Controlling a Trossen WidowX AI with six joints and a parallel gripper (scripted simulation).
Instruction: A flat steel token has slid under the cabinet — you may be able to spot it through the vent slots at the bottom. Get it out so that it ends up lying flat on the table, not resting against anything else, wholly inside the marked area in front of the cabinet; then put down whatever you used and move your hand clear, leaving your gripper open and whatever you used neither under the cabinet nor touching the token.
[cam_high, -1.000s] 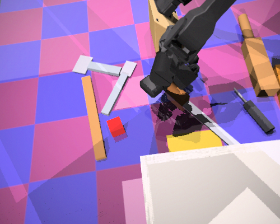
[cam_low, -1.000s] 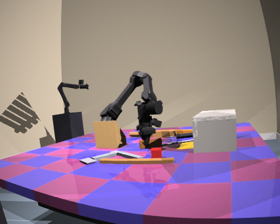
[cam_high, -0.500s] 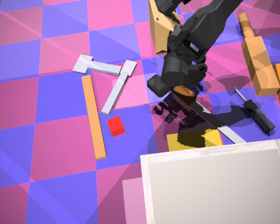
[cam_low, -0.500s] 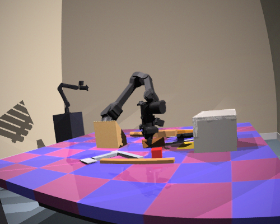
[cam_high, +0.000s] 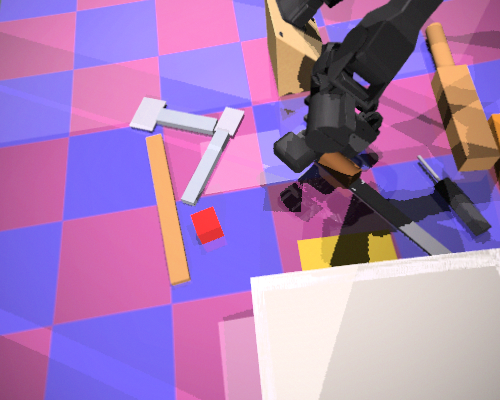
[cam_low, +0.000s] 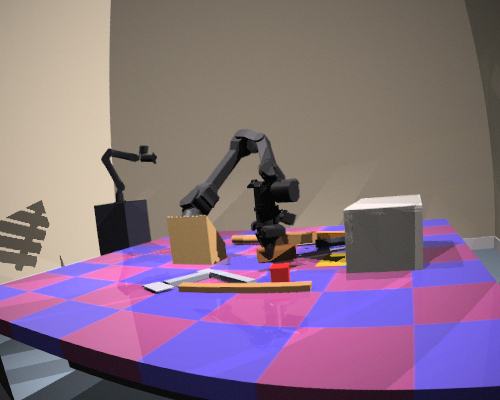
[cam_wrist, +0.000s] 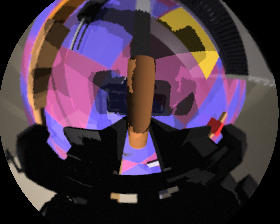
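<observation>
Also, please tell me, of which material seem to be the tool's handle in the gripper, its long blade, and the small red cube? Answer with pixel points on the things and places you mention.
The handle (cam_high: 340, 169) (cam_low: 276, 253) (cam_wrist: 141, 95): probably varnished wood, brown with a soft sheen. The blade (cam_high: 425, 237): likely bare metal, flat, grey and smooth, though painted plastic is possible. The red cube (cam_high: 207, 225) (cam_low: 280, 272) (cam_wrist: 215, 126): painted wood or plastic, evenly coloured without visible grain; I cannot tell which.

It looks like a robotics lab or test room. A black jointed arm (cam_high: 380, 55) (cam_low: 222, 167) stands on a wooden block (cam_low: 192, 240) at a tabletop (cam_low: 240, 345) checked in pink and blue. Behind it, a second, smaller arm (cam_low: 114, 170) sits on a dark pedestal (cam_low: 122, 225) near plain beige walls (cam_low: 300, 100). Hand tools, among them a screwdriver-like one (cam_high: 462, 207), a red block (cam_high: 207, 225) (cam_low: 280, 272) (cam_wrist: 215, 126) and a pale cabinet (cam_high: 400, 330) (cam_low: 383, 235) share the tabletop, like a set-out trial.
</observation>
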